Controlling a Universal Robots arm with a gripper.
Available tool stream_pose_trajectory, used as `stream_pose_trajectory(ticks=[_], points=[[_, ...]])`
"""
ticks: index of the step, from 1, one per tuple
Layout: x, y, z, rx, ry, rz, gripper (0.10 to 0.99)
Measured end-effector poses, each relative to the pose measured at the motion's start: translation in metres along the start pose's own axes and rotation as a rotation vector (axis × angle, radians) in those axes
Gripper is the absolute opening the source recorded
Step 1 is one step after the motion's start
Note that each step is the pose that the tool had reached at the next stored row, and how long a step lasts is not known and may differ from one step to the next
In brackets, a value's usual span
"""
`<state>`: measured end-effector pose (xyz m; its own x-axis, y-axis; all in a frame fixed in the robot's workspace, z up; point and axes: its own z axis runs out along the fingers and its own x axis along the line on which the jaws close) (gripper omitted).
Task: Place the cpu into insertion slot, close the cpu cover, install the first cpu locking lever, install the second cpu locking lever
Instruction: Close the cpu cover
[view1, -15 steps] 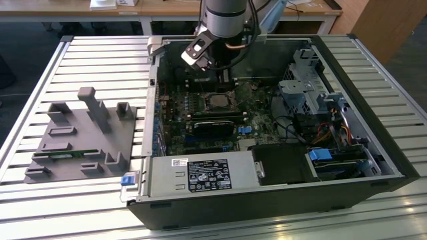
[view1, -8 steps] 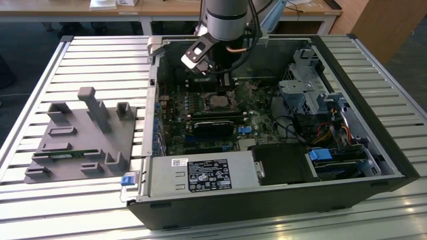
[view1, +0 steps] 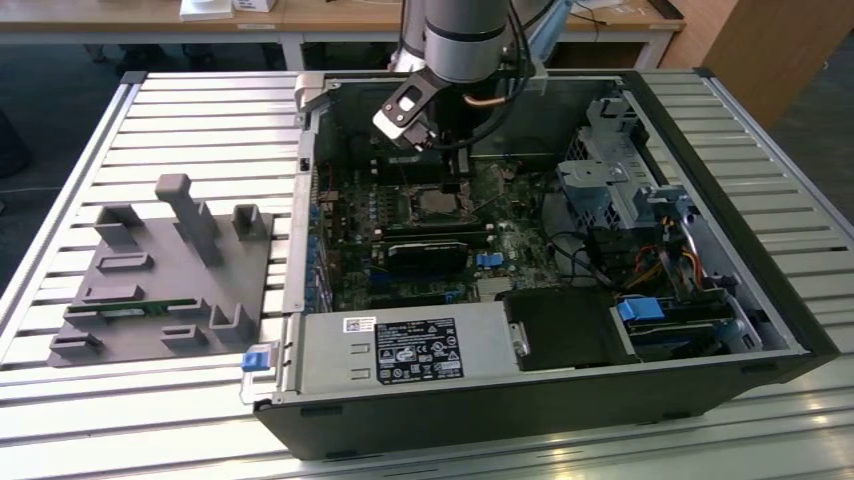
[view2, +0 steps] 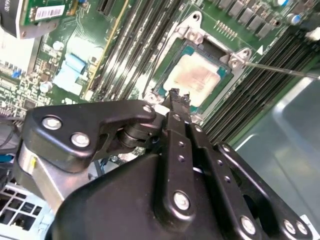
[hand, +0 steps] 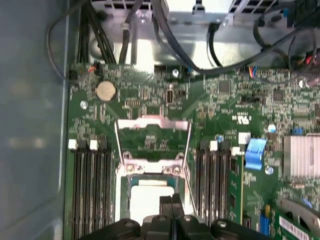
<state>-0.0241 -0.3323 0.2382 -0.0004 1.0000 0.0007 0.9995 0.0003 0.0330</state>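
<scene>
CPU (view2: 197, 75) lies flat in the insertion slot (view2: 212, 47) on the motherboard (hand: 225, 100), silver top up; being square, it has no long axis. CPU cover (hand: 152, 121) is swung open beside it. The gripper (view2: 175, 97) has its fingers pressed together and empty, with the tips at the chip's edge.

An open black computer case (view1: 534, 415) lies on a slatted metal table (view1: 80, 150). Beside the case, on the exterior view's left, sits a grey moulded fixture (view1: 160, 280). Inside the case are a green motherboard (hand: 225, 100), 1 round coin battery (hand: 105, 90) and a labelled power supply (view1: 400, 350).
</scene>
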Motion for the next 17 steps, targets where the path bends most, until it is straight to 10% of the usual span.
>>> stream_pose_trajectory(ticks=[17], points=[[0.0000, 0.0101, -0.0106, 0.001, -0.0002, 0.000, 0.106]])
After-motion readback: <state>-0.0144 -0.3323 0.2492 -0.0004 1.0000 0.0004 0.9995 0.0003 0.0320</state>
